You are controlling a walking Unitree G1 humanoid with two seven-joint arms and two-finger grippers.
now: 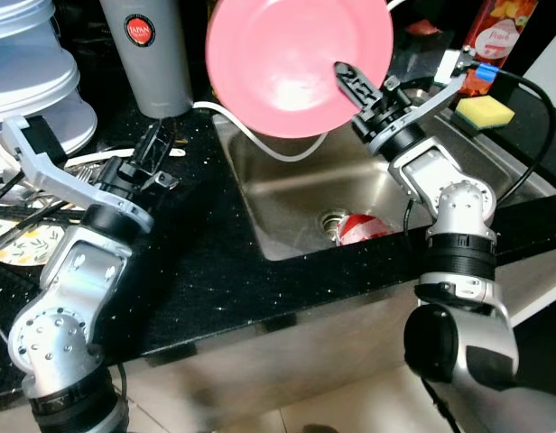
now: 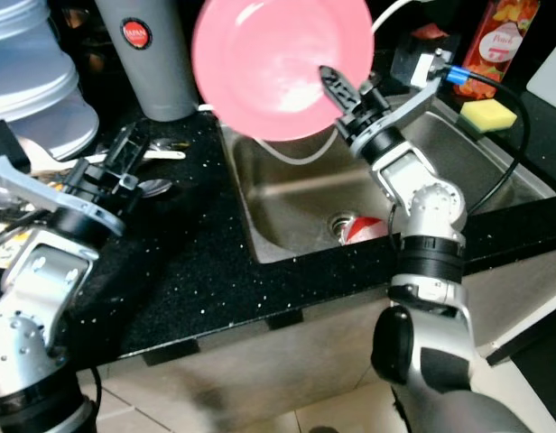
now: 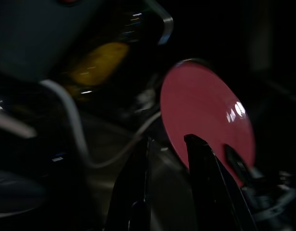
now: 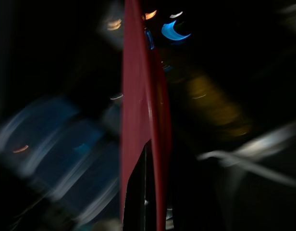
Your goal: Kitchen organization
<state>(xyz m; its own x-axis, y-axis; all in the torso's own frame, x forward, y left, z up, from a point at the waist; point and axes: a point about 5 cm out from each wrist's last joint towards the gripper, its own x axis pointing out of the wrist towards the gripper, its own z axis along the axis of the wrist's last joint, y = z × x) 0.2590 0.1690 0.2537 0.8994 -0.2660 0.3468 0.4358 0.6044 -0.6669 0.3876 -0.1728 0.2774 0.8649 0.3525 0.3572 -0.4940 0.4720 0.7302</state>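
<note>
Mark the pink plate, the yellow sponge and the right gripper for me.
pink plate (image 1: 282,63): left eye view, on the middle of its face.
yellow sponge (image 1: 484,111): left eye view, on its top surface, beside the sink.
right gripper (image 1: 350,83): left eye view, at the fingertips clamping the plate's rim.

Pink plate: top edge cut off, motion-blurred. Right claw: rear finger hidden behind the plate. Red object beside the sink drain: partly hidden behind the surface edge, unidentifiable. Right wrist view: heavily blurred.

Pink plate edge-on between fingers
</note>
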